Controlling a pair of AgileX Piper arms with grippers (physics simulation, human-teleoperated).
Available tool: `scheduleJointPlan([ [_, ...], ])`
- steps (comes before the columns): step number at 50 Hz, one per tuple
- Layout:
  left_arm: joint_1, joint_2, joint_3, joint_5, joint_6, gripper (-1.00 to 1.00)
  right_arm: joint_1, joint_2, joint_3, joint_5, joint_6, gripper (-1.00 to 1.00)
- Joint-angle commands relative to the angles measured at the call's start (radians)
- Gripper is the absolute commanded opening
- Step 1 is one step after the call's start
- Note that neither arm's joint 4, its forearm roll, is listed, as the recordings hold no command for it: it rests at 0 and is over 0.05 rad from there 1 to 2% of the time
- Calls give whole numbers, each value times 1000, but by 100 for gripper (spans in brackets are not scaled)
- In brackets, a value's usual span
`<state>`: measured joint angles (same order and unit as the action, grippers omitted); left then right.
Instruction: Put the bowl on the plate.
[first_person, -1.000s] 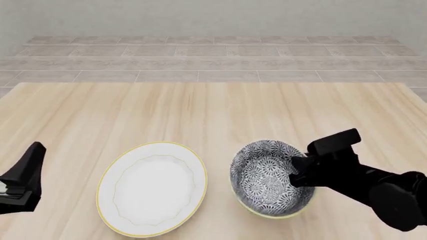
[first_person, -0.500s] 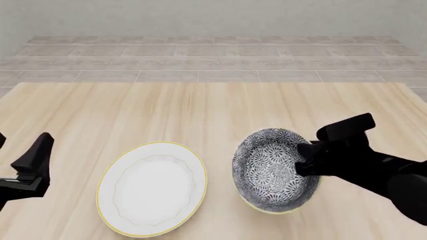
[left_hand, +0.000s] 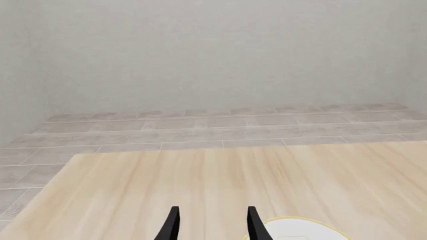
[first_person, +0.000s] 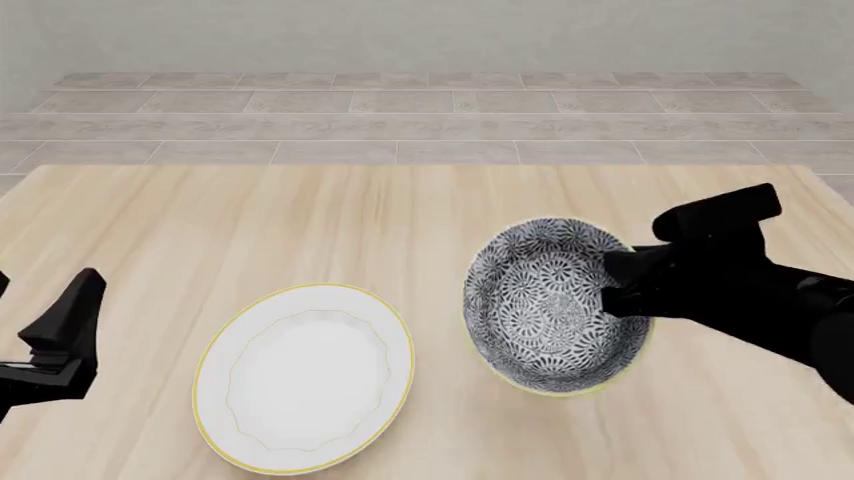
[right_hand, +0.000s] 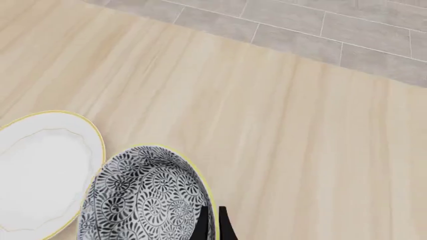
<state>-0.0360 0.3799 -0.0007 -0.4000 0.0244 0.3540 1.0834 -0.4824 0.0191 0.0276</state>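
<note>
Front view: right gripper (first_person: 618, 283) clamped on the rim of the bowl (first_person: 550, 305), tilted and apparently raised beside the plate (first_person: 304, 375) to its left; such a thin edge-hold risks a slip, while the left gripper (left_hand: 211, 225) stands apart.

The right gripper (first_person: 625, 285) is clamping the rim of the bowl (first_person: 550, 305), holding it tilted beside the plate (first_person: 304, 376), which is lying flat on the table (first_person: 334, 220). The left gripper (first_person: 60, 335) is hovering at the left edge.

Front view: high, looking forward-down over table (first_person: 400, 200). Wrist views close; all share plate (first_person: 304, 375) (left_hand: 300, 230) (right_hand: 40, 170).
</note>
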Motion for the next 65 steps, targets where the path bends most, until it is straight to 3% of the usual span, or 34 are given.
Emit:
scheduleJointPlan([
  [1, 0, -28, 0, 25, -1, 100, 5, -23, -62, 52, 25, -100],
  [8, 2, -55, 0, 50, -2, 100, 17, 5, -89, 50, 43, -100],
  [14, 4, -93, 0, 81, -5, 100, 54, 38, -137, 84, 95, -100],
  [35, 6, -146, 0, 117, -7, 100, 121, 57, -277, 170, 104, -100],
  [65, 5, -211, -2, 182, -6, 100, 304, 233, -464, 217, 213, -100],
])
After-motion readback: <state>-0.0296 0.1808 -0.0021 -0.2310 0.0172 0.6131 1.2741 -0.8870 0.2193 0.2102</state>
